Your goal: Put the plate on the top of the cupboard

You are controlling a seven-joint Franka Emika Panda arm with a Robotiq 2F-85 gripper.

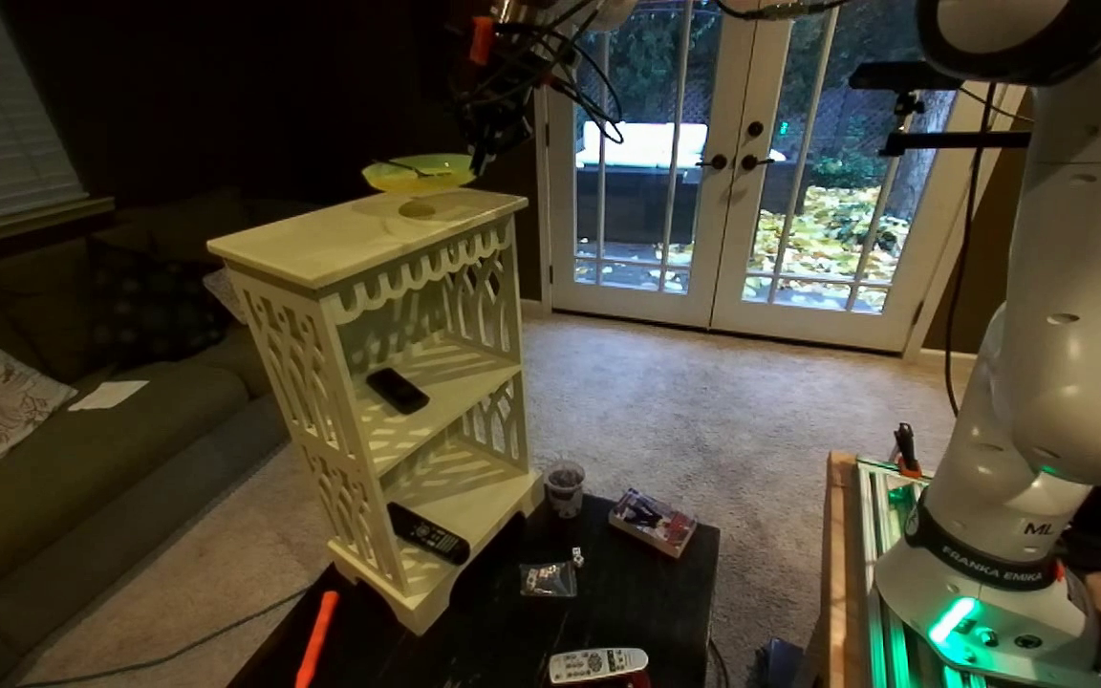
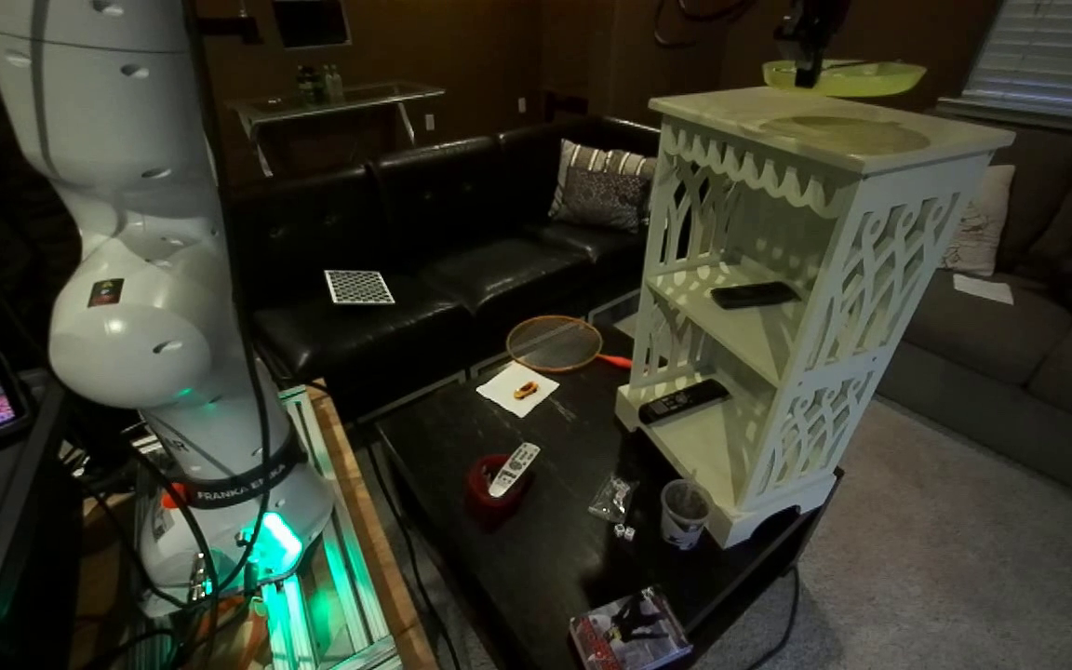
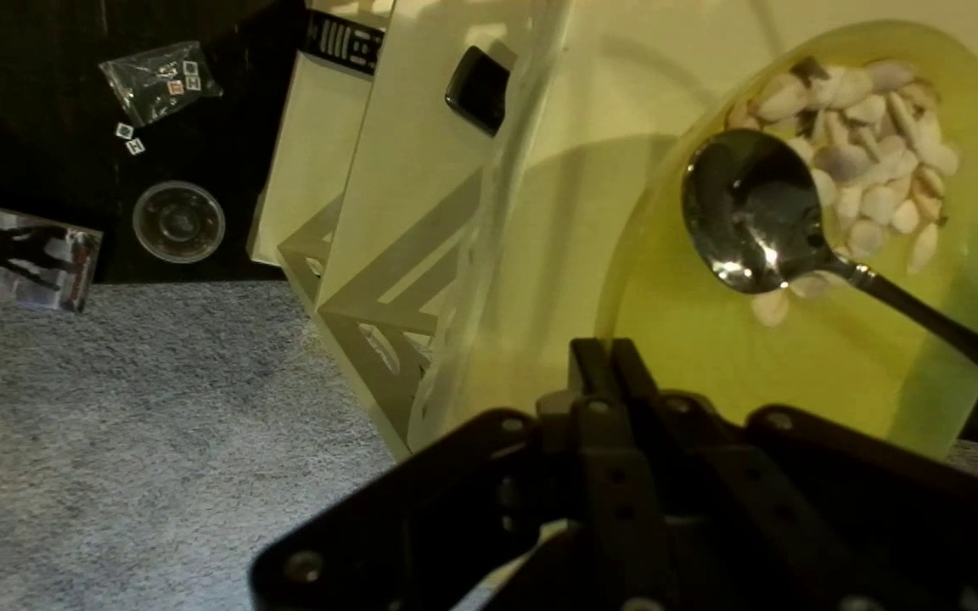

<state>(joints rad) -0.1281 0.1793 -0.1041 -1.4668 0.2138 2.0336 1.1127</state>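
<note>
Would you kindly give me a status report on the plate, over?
Gripper shut on plate. Held above cupboard top, not yet down. Spoon and pale pieces lie inside; no obstacle seen.

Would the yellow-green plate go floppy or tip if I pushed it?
The plate probably won't flop: it looks stiff, with no sag showing though the gripper holds just one edge. It might tilt, since the pale pieces sit away from that edge. The smooth, shiny spoon could slide, as nothing visibly pins it.

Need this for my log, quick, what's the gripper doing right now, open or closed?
Gripper: closed on the rim of the yellow-green plate, holding it above the cupboard.
</note>
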